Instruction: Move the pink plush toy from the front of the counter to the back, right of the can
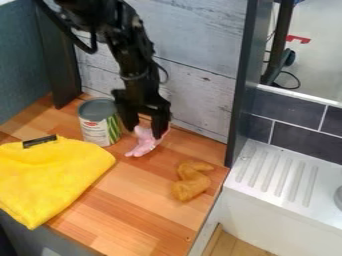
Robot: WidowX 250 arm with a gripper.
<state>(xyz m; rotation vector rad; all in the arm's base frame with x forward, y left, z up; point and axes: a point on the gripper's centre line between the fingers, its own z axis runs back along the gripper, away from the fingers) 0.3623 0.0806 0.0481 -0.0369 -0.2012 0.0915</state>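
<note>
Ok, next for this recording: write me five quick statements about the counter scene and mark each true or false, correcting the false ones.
1. The claw is at the pink item. True.
2. The can lies on its side. False: it stands upright on the wooden counter.
3. The yellow cloth hangs partly over the counter's edge. True.
4. The curled tan item is tucked under the cloth. False: it lies apart from it, toward the white ridged surface.
5. A small dark item lies at the cloth's upper edge. True.
</note>
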